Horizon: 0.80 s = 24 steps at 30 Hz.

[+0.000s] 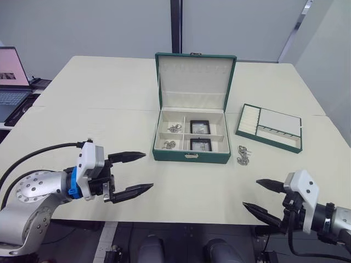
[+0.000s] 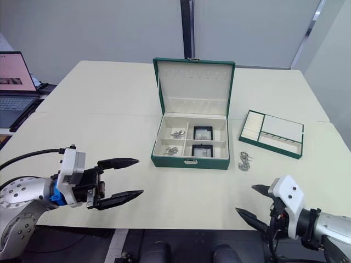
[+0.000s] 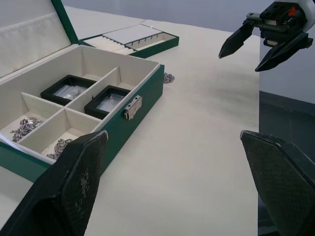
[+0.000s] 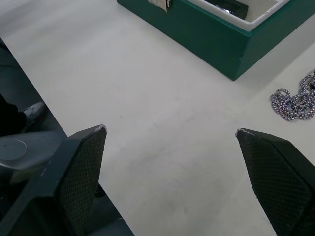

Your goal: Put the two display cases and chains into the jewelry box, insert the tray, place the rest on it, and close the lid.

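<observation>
The dark green jewelry box [image 1: 191, 156] stands open mid-table, its lid [image 1: 194, 76] upright behind it. Two black-framed display cases [image 1: 200, 127] [image 1: 201, 144] lie in its right compartments. Chains [image 1: 175, 129] [image 1: 169, 145] lie in the left ones. The shallow green tray [image 1: 267, 141] rests on the table to the right of the box. Another chain clump [image 1: 243, 155] lies on the table between box and tray. My left gripper [image 1: 148, 171] hovers open, front-left of the box, holding nothing. My right gripper [image 1: 250, 193] is open and holds nothing, near the front edge, below the loose chain.
An open laptop [image 1: 11, 76] sits on a separate desk at the far left. The table's front edge runs just under both grippers. A seam crosses the tabletop behind the box.
</observation>
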Tool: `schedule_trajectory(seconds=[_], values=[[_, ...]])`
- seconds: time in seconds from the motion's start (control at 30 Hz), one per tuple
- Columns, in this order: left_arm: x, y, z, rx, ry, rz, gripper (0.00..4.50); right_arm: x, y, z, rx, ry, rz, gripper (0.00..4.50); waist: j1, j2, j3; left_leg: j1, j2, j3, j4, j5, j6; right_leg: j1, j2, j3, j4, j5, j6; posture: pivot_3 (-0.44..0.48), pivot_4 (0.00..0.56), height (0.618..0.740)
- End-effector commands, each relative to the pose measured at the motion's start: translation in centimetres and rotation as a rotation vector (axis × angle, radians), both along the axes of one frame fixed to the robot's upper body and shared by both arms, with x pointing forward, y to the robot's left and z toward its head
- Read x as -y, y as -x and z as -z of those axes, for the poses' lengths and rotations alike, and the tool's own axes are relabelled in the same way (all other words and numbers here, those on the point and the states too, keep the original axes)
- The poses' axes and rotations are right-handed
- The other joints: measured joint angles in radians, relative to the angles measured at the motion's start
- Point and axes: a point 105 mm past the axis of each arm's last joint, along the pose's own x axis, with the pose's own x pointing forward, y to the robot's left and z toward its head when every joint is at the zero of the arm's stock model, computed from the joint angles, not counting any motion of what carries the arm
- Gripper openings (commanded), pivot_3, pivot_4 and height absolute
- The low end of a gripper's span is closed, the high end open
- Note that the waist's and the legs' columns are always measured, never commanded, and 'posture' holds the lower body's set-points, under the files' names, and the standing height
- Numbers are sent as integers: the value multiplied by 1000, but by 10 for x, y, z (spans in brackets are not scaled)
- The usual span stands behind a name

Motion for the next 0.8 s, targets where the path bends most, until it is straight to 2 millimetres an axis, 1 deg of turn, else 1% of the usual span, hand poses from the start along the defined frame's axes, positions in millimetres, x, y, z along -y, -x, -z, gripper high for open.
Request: schedule_trajectory(seconds=[0.03,0.37,0.47,0.57,0.63,0.73,0.77,0.8], values=[[4,0,-6,18,13,15,4500,1,0,-7,40,8,1,4466,0,0,0,0,0,0,0,0,0,0,0,0,0,0,0,0,150,740],[7,0,-10,24,22,19,4500,-3,-2,-7,39,-4,-5,4466,0,0,0,0,0,0,0,0,0,0,0,0,0,0,0,0,150,740],[10,-2,-17,45,39,18,4500,-1,-2,-9,-2,-3,-45,4466,0,0,0,0,0,0,0,0,0,0,0,0,0,0,0,0,150,740],[12,-10,-36,71,104,-5,4500,18,-23,-24,18,91,-24,4466,-1,0,0,0,0,0,2,0,0,1,0,0,0,0,0,0,150,740],[13,-13,-43,77,122,-7,4500,27,-33,-31,-1,123,-22,4466,0,0,0,0,0,0,2,0,0,1,0,1,0,0,0,0,150,740],[15,-16,-49,89,123,-7,4500,38,-48,-43,-33,154,-24,4466,1,0,0,0,0,0,1,0,0,1,0,0,0,0,0,0,150,740],[15,-17,-50,90,120,-7,4500,44,-55,-44,-49,192,-16,4466,0,0,0,0,0,0,1,0,0,1,0,0,-1,0,0,0,150,740],[16,-18,-50,92,114,-8,4500,51,-66,-49,-37,222,-2,4466,0,0,1,0,0,0,1,0,0,1,0,0,-1,0,0,0,150,740]])
